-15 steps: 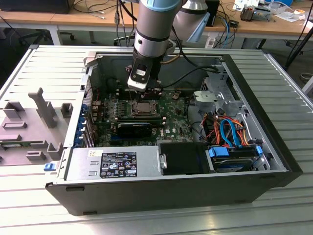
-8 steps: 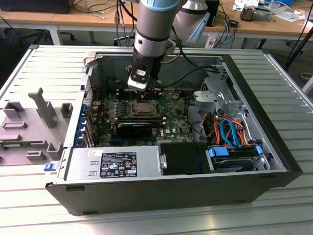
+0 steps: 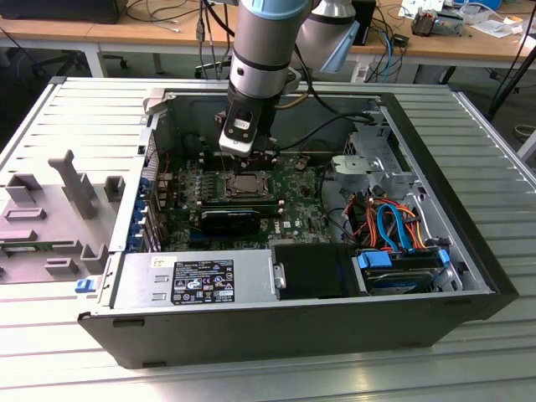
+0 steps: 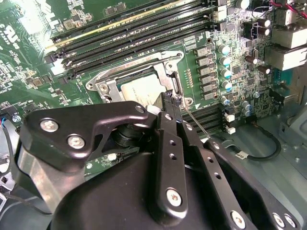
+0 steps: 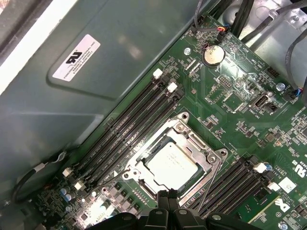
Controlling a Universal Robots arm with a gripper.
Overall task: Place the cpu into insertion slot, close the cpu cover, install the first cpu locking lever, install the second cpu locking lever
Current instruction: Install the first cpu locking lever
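Note:
The cpu (image 5: pixel 171 163), a small silver-grey square, lies flat in the insertion slot on the green motherboard (image 3: pixel 293 197). The slot's recess is hidden beneath it. The silvery cpu cover (image 5: pixel 192 139) is folded down around the chip, which shows through its window. In the second wrist view the cover (image 4: pixel 144 67) frames the cpu (image 4: pixel 139 88) the same way. My gripper (image 5: pixel 168 195) is shut, its tips together at the cover's near edge (image 4: pixel 169 98). A thin wire locking lever (image 4: pixel 196 123) slants away right beside the tips. From outside, the gripper (image 3: pixel 261 163) hangs just above the socket (image 3: pixel 249 182).
Long black memory slots (image 5: pixel 129 124) flank the socket on both sides. The grey case wall (image 5: pixel 96 96) rises close behind them. A black card (image 3: pixel 230 219), the power supply (image 3: pixel 193 280) and a drive bay with orange and blue cables (image 3: pixel 394 234) fill the case around the board.

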